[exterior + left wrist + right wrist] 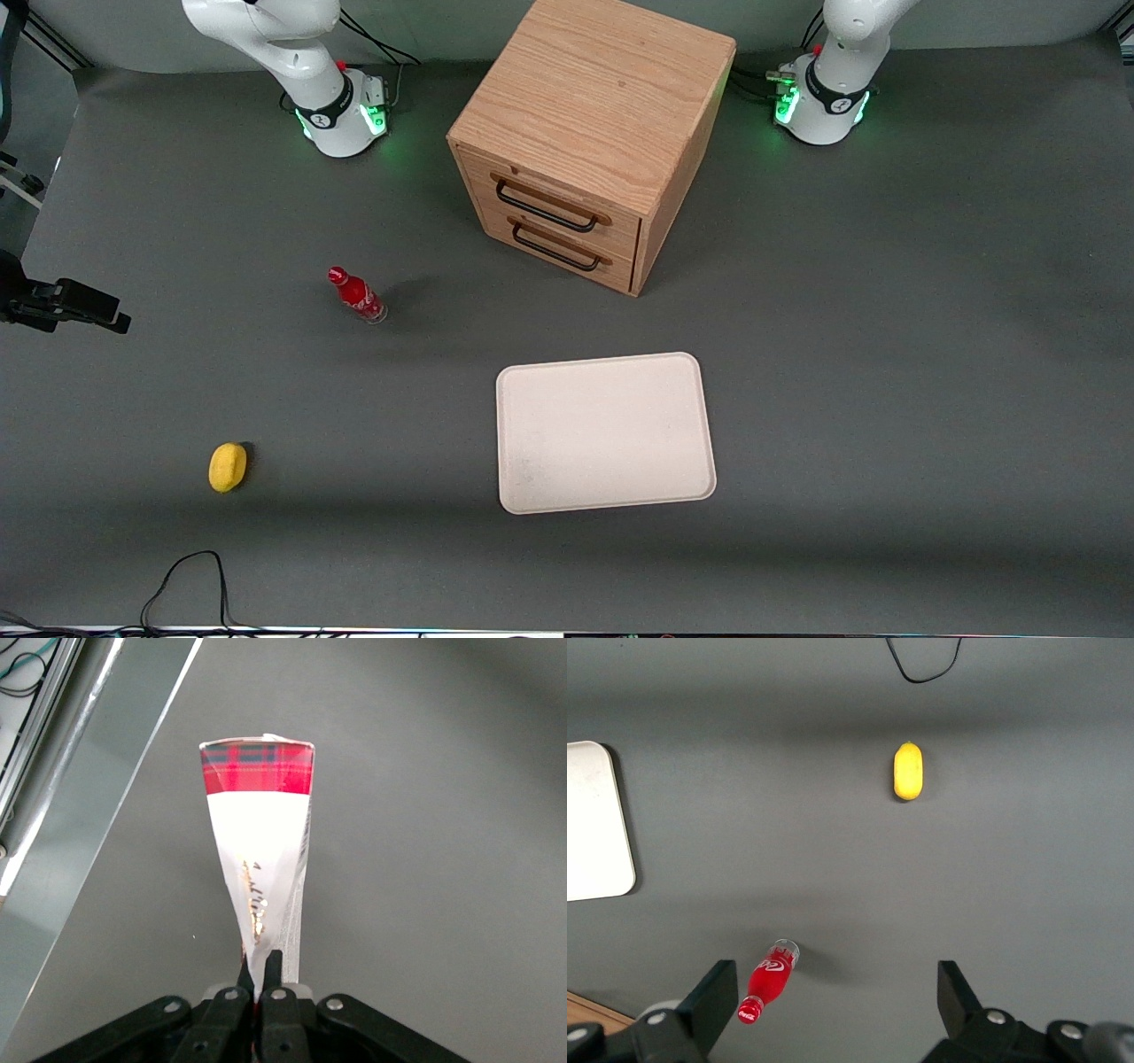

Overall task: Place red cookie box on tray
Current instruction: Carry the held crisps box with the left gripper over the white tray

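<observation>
In the left wrist view my left gripper (pixel 260 967) is shut on the red cookie box (pixel 261 842). The box is a long, thin carton with a white panel and a red tartan end, and it sticks out from the jaws above bare grey table. Neither the gripper nor the box shows in the front view. The cream-white tray (pixel 605 432) lies flat with nothing on it, nearer the front camera than the cabinet. Two corners of the tray show in the right wrist view (pixel 594 819).
A wooden two-drawer cabinet (pixel 594 133) stands at the back middle, drawers shut. A small red bottle (pixel 357 295) and a yellow object (pixel 228 467) lie toward the parked arm's end. A black cable (pixel 190 576) loops near the front edge. The table's edge strip (pixel 80 815) runs beside the box.
</observation>
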`<move>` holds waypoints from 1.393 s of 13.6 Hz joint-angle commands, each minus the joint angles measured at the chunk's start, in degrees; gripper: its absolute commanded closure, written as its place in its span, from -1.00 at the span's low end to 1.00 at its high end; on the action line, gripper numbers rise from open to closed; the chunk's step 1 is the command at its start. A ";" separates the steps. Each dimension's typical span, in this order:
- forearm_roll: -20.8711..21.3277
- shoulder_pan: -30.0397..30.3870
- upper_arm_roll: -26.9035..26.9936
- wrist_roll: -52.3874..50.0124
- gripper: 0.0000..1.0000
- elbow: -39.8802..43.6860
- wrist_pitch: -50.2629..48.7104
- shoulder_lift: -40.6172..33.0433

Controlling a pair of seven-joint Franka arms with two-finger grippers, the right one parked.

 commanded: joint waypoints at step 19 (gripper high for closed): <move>0.70 -57.35 0.60 -23.23 1.00 6.44 1.13 4.97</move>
